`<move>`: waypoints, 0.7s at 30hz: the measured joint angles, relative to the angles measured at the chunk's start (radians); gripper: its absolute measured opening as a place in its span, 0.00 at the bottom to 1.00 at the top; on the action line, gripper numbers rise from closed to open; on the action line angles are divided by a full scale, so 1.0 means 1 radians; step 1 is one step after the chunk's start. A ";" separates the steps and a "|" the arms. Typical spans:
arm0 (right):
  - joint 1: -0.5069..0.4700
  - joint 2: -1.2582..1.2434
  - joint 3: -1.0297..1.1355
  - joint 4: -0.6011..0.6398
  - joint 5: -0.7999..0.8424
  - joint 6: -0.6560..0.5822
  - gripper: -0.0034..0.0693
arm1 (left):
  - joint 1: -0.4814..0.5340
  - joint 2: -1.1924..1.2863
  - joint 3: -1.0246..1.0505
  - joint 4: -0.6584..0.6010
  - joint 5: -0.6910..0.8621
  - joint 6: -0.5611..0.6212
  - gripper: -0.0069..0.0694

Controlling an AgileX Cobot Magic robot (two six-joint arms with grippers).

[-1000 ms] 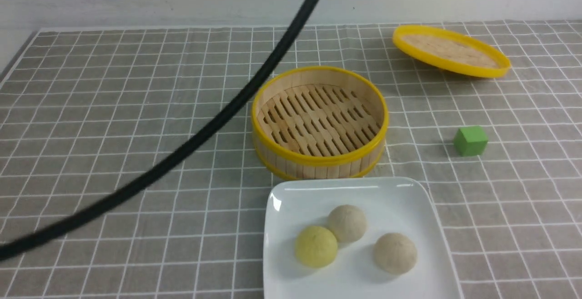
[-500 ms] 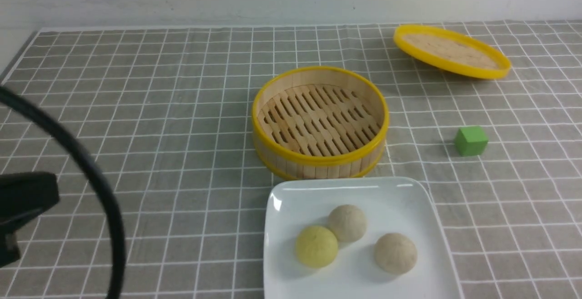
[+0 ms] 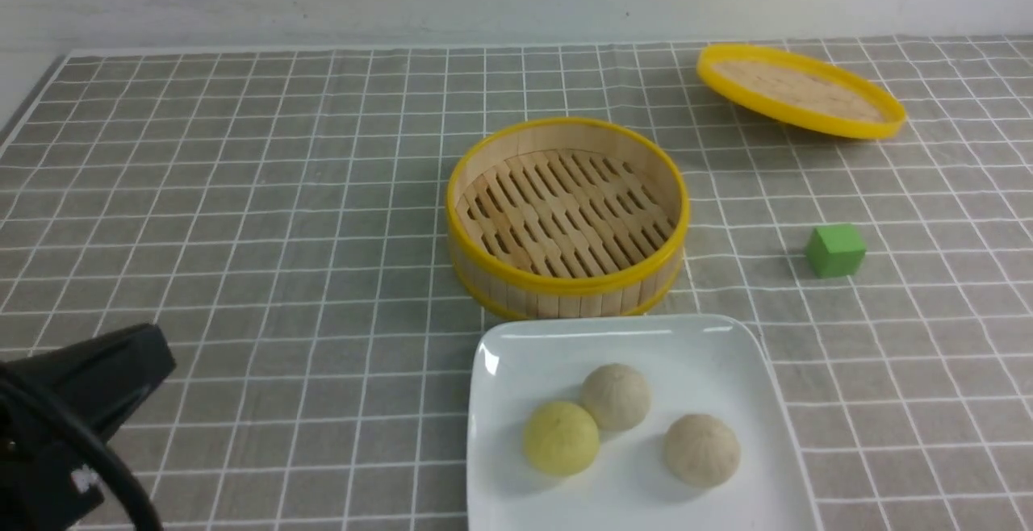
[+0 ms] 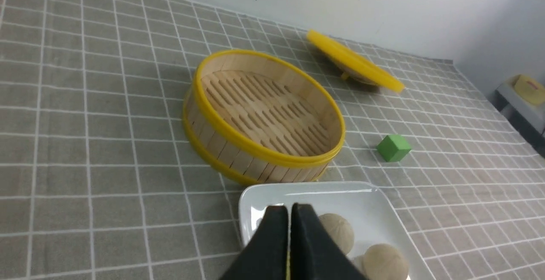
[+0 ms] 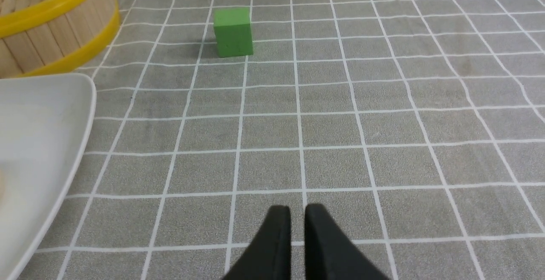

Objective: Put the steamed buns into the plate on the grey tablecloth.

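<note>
Two pale cream steamed buns lie in the white square plate, which rests on the grey tablecloth at the near centre. A brighter yellow bun lies beside them. My left gripper is shut and empty, hovering to the left of the plate, and both buns show just past its fingers. In the front view only its black body shows, low at the left. My right gripper hangs over bare cloth right of the plate, fingers almost together, holding nothing.
An empty bamboo steamer basket stands just beyond the plate. Its yellow-rimmed lid lies tilted at the far right. A small green cube sits on the cloth right of the basket.
The black cable has swung to the lower left of the front view, and the left arm's body has come in low at the left. The buns and plate have not moved.
</note>
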 joint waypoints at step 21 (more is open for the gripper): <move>-0.003 0.000 0.000 0.000 0.000 0.000 0.19 | 0.224 -0.061 0.173 -0.069 -0.072 0.127 0.16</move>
